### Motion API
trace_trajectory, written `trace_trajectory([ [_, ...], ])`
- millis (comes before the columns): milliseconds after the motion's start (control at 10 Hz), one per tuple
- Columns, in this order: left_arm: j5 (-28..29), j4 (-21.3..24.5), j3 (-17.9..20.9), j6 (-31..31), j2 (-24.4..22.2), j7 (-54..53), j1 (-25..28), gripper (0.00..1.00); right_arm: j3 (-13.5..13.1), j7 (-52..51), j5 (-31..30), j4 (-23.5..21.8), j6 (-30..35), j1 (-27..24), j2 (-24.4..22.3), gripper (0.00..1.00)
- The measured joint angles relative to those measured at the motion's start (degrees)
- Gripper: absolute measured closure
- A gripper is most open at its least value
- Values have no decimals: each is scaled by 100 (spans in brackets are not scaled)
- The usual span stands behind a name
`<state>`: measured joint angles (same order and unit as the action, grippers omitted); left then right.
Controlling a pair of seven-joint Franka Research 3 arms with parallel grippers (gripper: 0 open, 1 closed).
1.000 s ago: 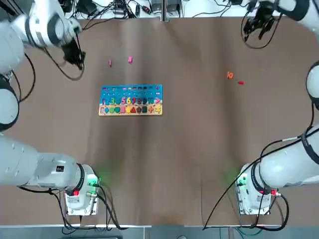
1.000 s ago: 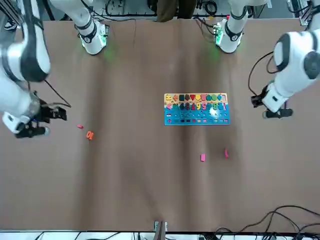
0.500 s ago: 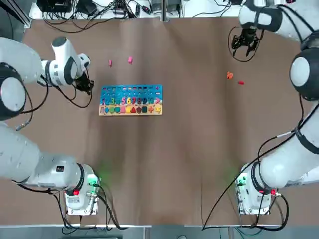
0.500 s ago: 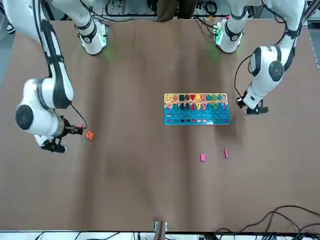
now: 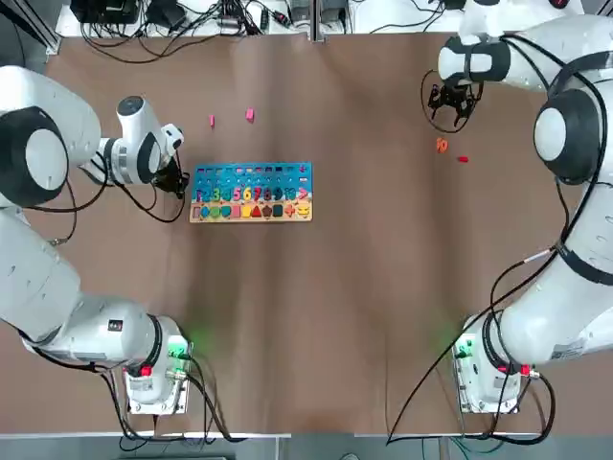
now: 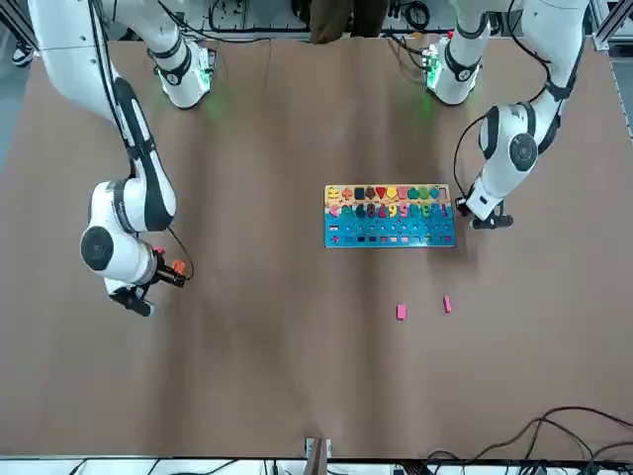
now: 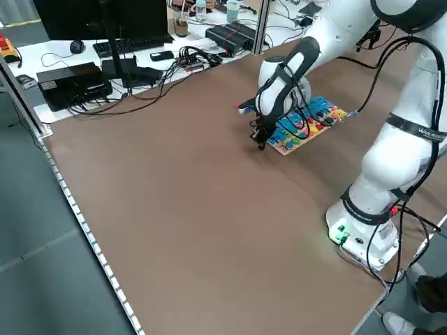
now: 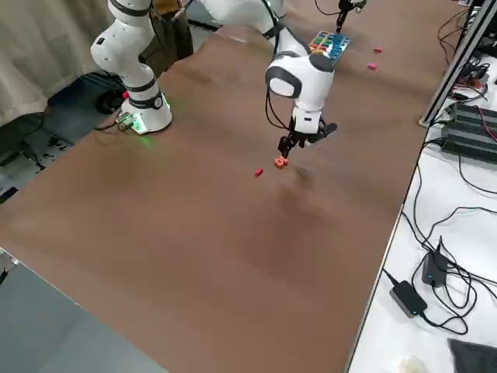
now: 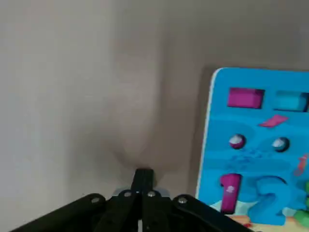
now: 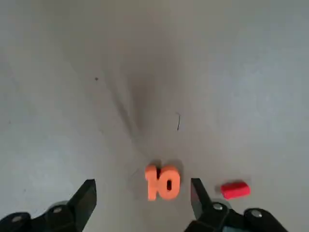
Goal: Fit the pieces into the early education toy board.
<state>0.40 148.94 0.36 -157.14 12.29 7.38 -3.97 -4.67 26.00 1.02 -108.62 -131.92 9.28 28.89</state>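
Observation:
The toy board (image 5: pixel 251 193), blue with a wooden strip of coloured shapes, lies left of the table's middle. Two pink pieces (image 5: pixel 212 121) (image 5: pixel 250 115) lie just beyond it. An orange "10" piece (image 5: pixel 441 145) and a small red piece (image 5: pixel 463 159) lie far to the right. My left gripper (image 5: pixel 177 182) is shut and empty, low over the table just off the board's left edge (image 9: pixel 212 145). My right gripper (image 10: pixel 143 189) hangs open just behind the orange piece (image 10: pixel 163 183), which shows between its fingers, with the red piece (image 10: pixel 235 189) beside it.
Cables, power bricks and equipment lie on the white bench past the table's far edge (image 5: pixel 220 19). The two arm bases (image 5: pixel 153 369) (image 5: pixel 488 369) stand at the near corners. Brown table surface (image 5: pixel 364 268) stretches between the board and the right-hand pieces.
My left gripper has swung in from the far left to the board's left edge. My right gripper has come from the far right corner to just behind the orange piece.

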Motion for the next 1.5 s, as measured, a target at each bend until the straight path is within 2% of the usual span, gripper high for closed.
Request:
trace_trajectory([
  [100,1,0,-105,-1,1,109,-4,99,-5,6,0,-233,-304,-1,3,15],
  [300,2,-1,-266,-1,2,256,-9,99,-7,13,0,-490,-451,-2,1,28],
  [700,10,-95,-584,0,68,614,-5,99,-1,10,0,-819,-456,0,-1,31],
  [900,14,-252,-865,10,173,907,12,99,14,9,0,-891,-477,8,-2,33],
  [1100,85,-410,-952,113,254,1275,-73,99,27,9,0,-893,-492,10,-21,33],
  [1500,114,-871,-972,208,539,2438,-846,99,31,-175,-1,-870,-717,7,-35,33],
])
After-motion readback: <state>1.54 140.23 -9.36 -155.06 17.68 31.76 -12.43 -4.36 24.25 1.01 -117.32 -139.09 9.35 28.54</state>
